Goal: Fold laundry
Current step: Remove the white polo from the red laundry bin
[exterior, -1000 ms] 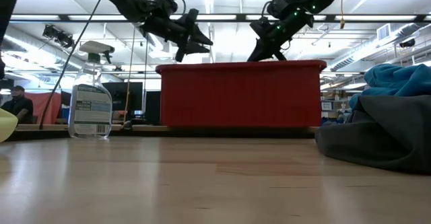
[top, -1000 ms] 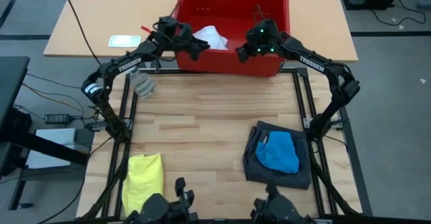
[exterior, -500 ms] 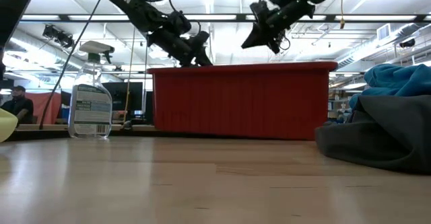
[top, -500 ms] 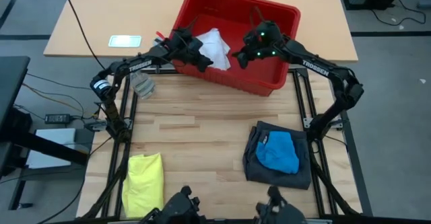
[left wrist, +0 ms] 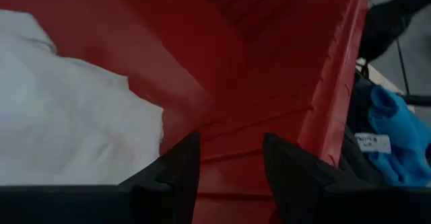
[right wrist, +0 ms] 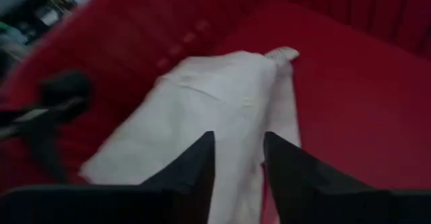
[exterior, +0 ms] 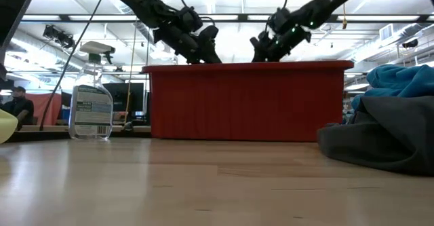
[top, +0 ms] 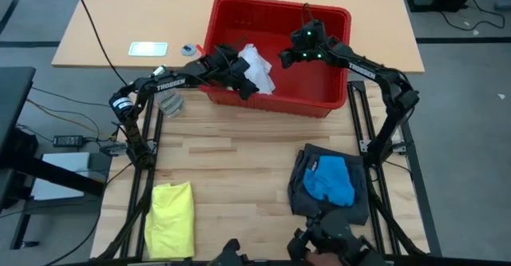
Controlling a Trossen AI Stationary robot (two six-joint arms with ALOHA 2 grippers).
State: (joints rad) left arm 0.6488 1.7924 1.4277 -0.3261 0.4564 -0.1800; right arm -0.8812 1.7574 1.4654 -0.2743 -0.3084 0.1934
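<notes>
Basket [top: 335,98]: you see it shifted since earlier.
Left gripper [top: 249,90]: parted, empty, beside white cloth [top: 257,65].
Right gripper [top: 285,58]: parted, empty, white cloth beyond.

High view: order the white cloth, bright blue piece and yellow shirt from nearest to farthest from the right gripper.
From the right gripper, over the red basket:
1. White cloth, inside the basket.
2. Bright blue piece, on the dark grey shorts, right side.
3. Yellow shirt, near left corner.

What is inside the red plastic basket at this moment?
Inside the red plastic basket lies one crumpled white cloth, toward its left side. The left gripper and right gripper both reach in, open. Whatever lies beneath the cloth is covered.
</notes>
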